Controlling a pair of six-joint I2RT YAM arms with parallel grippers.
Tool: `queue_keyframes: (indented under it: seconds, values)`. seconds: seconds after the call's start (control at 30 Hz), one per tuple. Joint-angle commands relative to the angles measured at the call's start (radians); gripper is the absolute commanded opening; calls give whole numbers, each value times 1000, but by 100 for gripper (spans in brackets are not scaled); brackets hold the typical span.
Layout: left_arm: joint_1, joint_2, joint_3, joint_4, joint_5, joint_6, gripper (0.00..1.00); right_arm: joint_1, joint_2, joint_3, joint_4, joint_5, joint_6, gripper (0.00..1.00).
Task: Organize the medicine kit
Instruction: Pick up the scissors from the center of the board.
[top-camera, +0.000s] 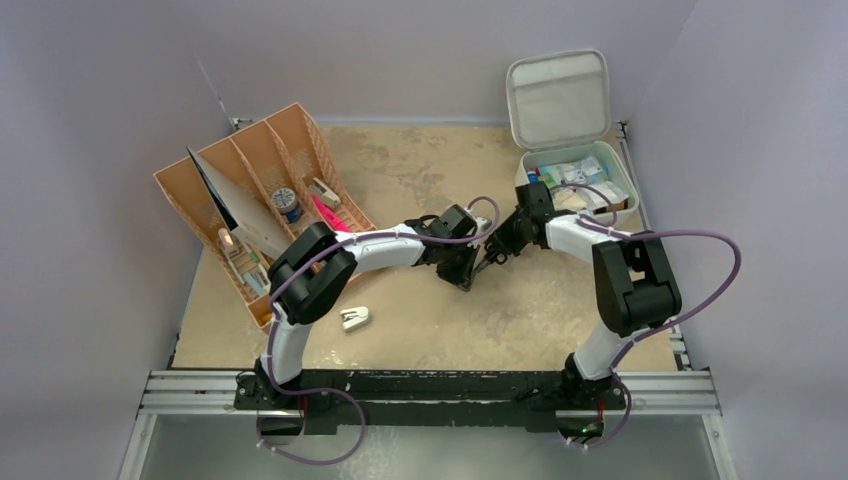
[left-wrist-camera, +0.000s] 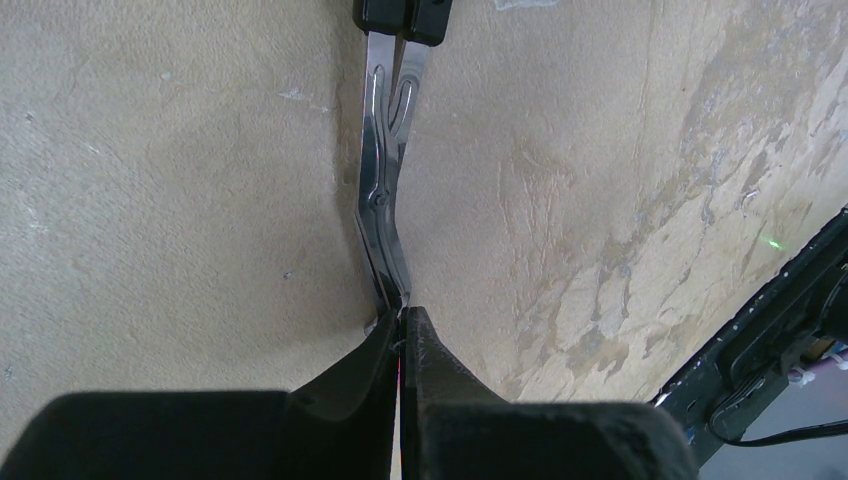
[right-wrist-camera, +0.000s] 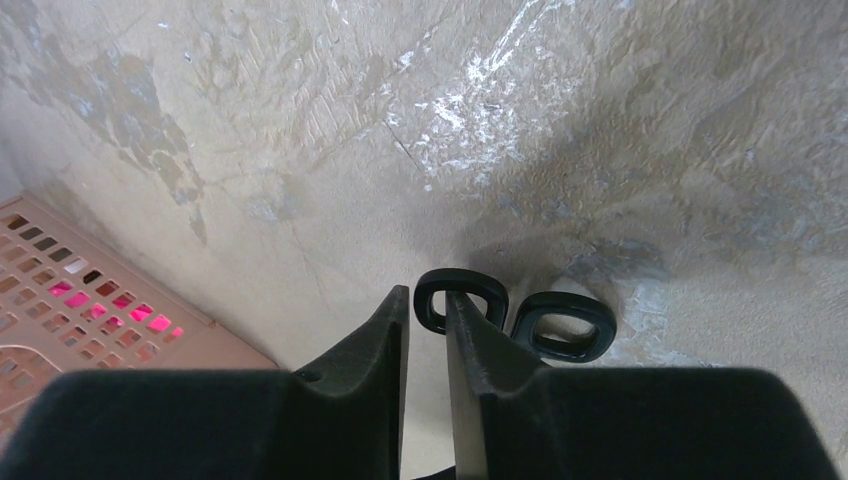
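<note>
From left, past the tan organizer tray (top-camera: 172, 192), the left gripper (left-wrist-camera: 402, 312) is clamped tight on the scissors (left-wrist-camera: 385, 170) at the blade tips while the right gripper (right-wrist-camera: 427, 298) sets its 2 jaws astride a black handle loop (right-wrist-camera: 472, 284) — grip uncertain — apparently a handover toward the open medicine kit (top-camera: 628, 186), far right on the worn tabletop (top-camera: 420, 165) between pale walls (top-camera: 400, 60).

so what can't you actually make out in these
- scissors: handles cut off by the top edge in the left wrist view; blades hidden behind the right tool in the right wrist view
- right tool's grip: jaws straddle one handle loop, but whether they are clamped is unclear
- medicine kit contents: too small in the top view, partly covered by the right arm
</note>
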Motion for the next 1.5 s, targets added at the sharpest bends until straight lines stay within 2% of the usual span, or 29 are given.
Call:
queue_keyframes:
  seconds: [0.0, 0.2, 0.43, 0.6, 0.8, 0.97, 1.13, 1.47]
  values:
    - [-8, 0, -25, -12, -26, 25, 1, 10, -8, 2, -37, 34, -16, 19]
    - [-8, -9, -35, -11, -26, 25, 1, 13, -37, 0, -43, 66, -55, 1]
    - [-8, -57, -42, -10, -30, 8, 4, 13, -141, -1, -76, 95, -113, 0]
    - [-7, -151, -37, -27, -52, 5, 21, 13, -228, -13, -104, 85, -138, 0]
    - [-8, -288, -28, -57, -79, 25, 46, 12, -324, -11, -162, 70, -157, 0]
    - [-7, -385, -19, -109, -114, 63, 74, 2, -371, 83, -252, 131, -218, 0]
    - [-7, -482, -33, -177, -167, 123, 81, -74, -365, 167, -292, 171, -250, 0]
    - [-4, -623, -103, -303, -287, 238, 86, -256, -260, 379, -331, 205, -261, 0]
